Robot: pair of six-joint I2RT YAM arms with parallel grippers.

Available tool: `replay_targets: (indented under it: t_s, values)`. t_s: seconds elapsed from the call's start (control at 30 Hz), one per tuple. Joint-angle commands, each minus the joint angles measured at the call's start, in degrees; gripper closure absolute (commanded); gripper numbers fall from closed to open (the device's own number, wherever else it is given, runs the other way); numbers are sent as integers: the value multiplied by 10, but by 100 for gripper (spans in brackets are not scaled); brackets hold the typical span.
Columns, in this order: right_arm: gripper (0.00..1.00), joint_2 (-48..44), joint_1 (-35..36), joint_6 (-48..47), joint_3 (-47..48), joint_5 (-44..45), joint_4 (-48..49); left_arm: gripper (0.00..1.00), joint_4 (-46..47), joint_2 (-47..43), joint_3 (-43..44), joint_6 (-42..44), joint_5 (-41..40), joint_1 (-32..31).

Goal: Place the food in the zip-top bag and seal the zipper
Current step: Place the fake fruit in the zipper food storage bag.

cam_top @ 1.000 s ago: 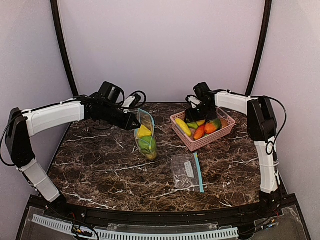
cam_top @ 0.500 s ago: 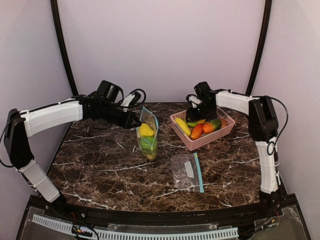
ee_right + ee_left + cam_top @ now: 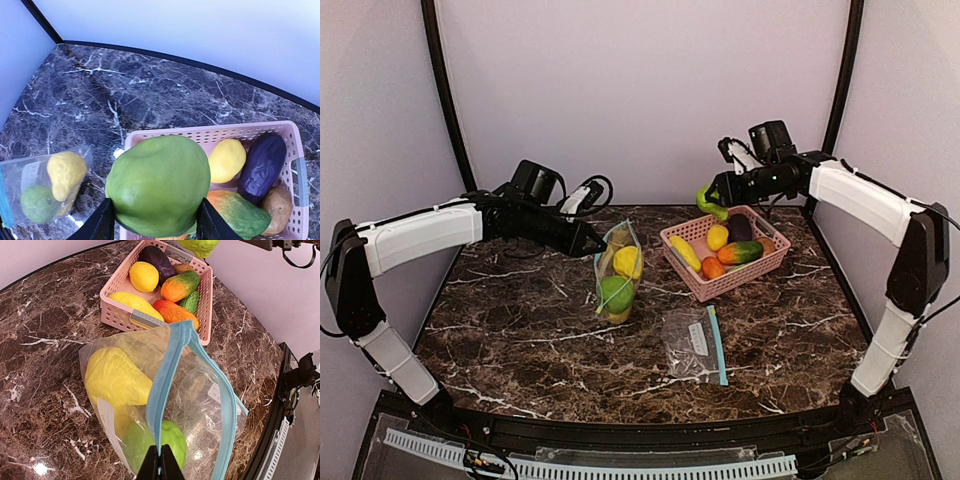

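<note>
Green fruit (image 3: pixel 159 185) sits clamped in the right hand (image 3: pixel 156 225) (left hand (image 3: pixel 160 465) pinches the zip-top bag (image 3: pixel 200 390)).

Illumination: bright, even, diffuse.
Shadows: soft, faint on the bench (image 3: pixel 520 330).
Glare: small white highlight on polished bench, left wrist view.
Focus: sharp, no blur.

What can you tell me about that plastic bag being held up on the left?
The zip-top bag is clear, crinkly plastic with a light blue zipper strip along its mouth, which gapes open. The left gripper pinches one side of that rim, holding the bag upright, its bottom apparently on the dark marble table. Inside sit a yellow toy fruit and a green one.
</note>
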Motion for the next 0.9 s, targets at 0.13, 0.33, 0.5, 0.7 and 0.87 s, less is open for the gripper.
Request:
replay_targets:
  t_s: [0.13, 0.33, 0.5, 0.7, 0.87]
  values:
    - [60, -104, 94, 11, -65, -90, 66, 99, 8, -21, -8, 4, 12, 4]
    - [59, -145, 181, -26, -93, -152, 128, 99, 5, -20, -6, 5, 19, 4]
    - [58, -134, 221, -59, -88, -192, 152, 99, 4, -22, -5, 5, 20, 4]
    - [58, -94, 255, -115, -86, -216, 178, 99, 5, -25, -4, 5, 23, 5]
    - [58, -50, 268, -162, -80, -209, 175, 99, 5, -26, -5, 5, 25, 4]
